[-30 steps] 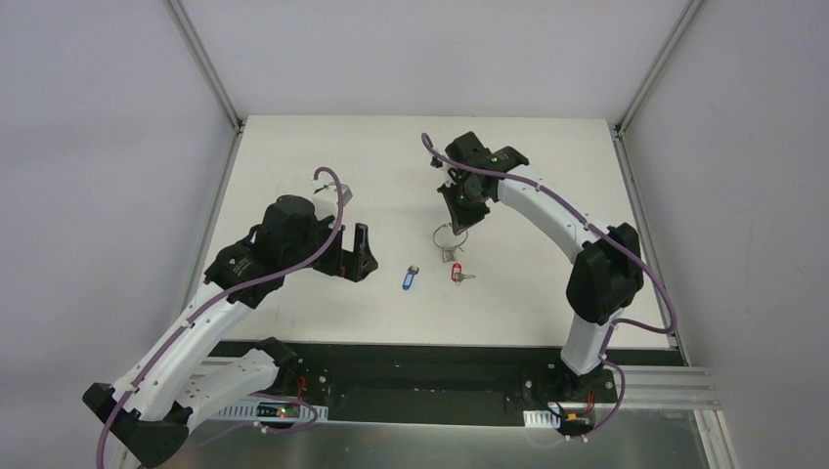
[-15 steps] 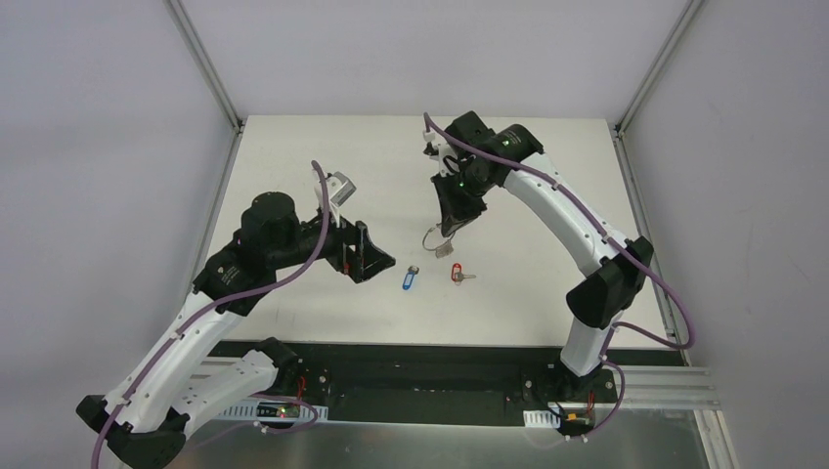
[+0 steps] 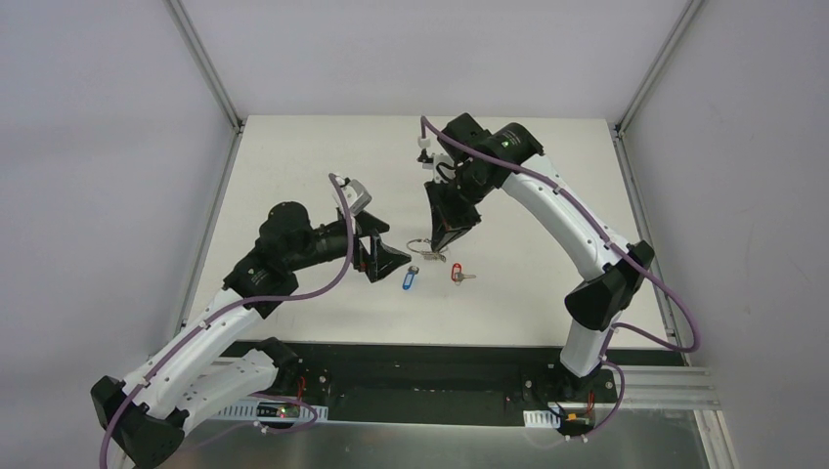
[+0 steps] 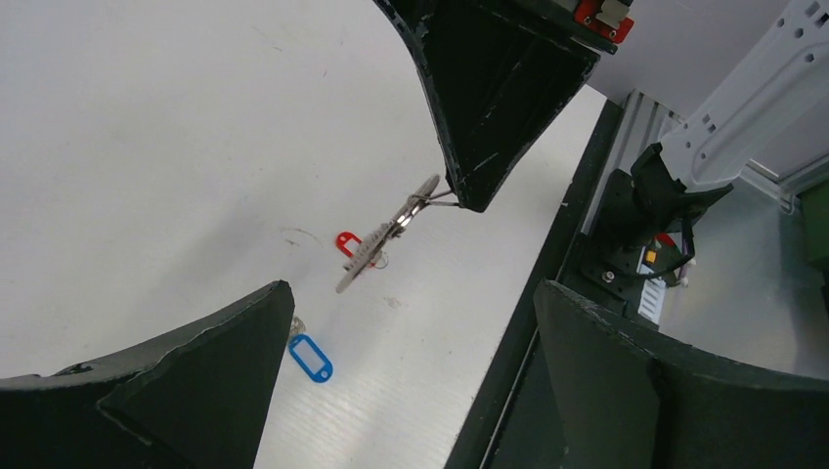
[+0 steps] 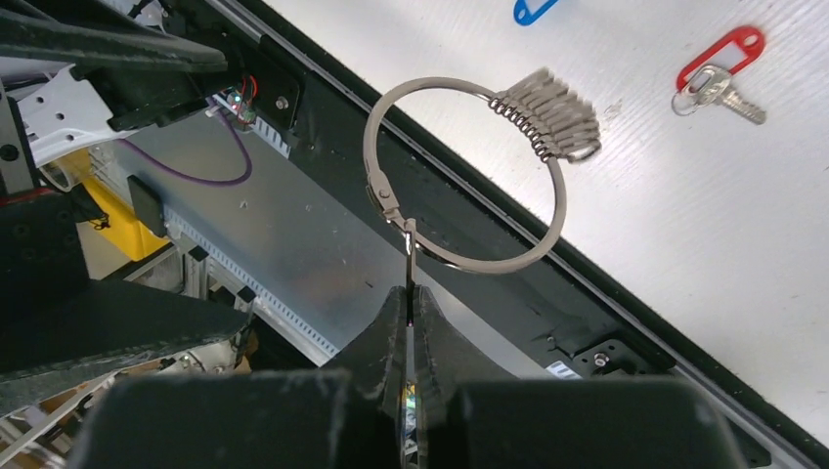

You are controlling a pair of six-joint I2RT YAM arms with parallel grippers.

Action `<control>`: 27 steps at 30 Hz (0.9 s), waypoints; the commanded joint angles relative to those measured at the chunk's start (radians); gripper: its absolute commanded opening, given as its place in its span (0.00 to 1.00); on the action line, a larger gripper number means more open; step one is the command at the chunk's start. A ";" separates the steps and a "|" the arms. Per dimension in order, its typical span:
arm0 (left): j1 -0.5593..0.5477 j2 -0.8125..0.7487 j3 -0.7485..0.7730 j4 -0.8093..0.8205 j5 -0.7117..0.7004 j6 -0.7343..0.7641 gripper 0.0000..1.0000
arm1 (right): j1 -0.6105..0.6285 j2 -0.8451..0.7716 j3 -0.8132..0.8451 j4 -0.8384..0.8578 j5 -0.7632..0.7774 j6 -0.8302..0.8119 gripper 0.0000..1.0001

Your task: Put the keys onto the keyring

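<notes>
Top external view: the left gripper (image 3: 389, 262) is seen well above the white table (image 3: 293, 176) with its fingers spread wide and nothing between them. The blue-headed key (image 3: 410, 279) lies flat on the table well below those fingertips, not touched by them. The right gripper (image 3: 441, 246) is pointed downward with its fingers pressed together on the keyring (image 3: 431, 256), which hangs at their tips. The red-headed key (image 3: 457, 275) lies on the table just below and beside the closed fingertips, apart from the blue-headed key.

Left wrist view: the two wide-set fingers (image 4: 196, 376) fill the lower corners. The blue-headed key is seen in the gap between them, close against the tip of the finger at the picture's left and well apart from the other finger. Farther ahead of the fingertips, the keyring is seen almost edge-on, hanging from the tip of the right gripper, with its fan of small silver keys (image 4: 364, 262) pointing down toward the table. The red-headed key lies just behind that fan; whether the fan touches the table or the key cannot be told.

Right wrist view: the closed fingers (image 5: 386, 327) are clamped on a thin stem at the ring's clasp, and the ring stands out straight ahead of them. The fan is gathered on the far side of the ring from the fingertips. Both loose keys lie on the table beyond the ring, the red-headed one to the picture's right of the fan, the blue-headed one cut by the upper edge.
</notes>
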 commanded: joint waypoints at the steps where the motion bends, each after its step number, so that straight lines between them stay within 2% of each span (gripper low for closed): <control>1: -0.015 -0.010 -0.019 0.143 0.037 0.100 0.94 | 0.017 -0.036 0.023 -0.054 -0.055 0.071 0.00; 8: -0.061 -0.002 -0.036 0.180 0.054 0.237 0.93 | 0.026 -0.005 0.028 -0.035 -0.157 0.104 0.00; 14: -0.066 0.007 -0.063 0.205 0.156 0.331 0.92 | 0.027 0.015 0.013 -0.019 -0.220 0.116 0.00; 27: -0.068 -0.098 -0.137 0.212 0.243 0.505 0.88 | 0.029 0.047 0.071 0.009 -0.295 0.152 0.00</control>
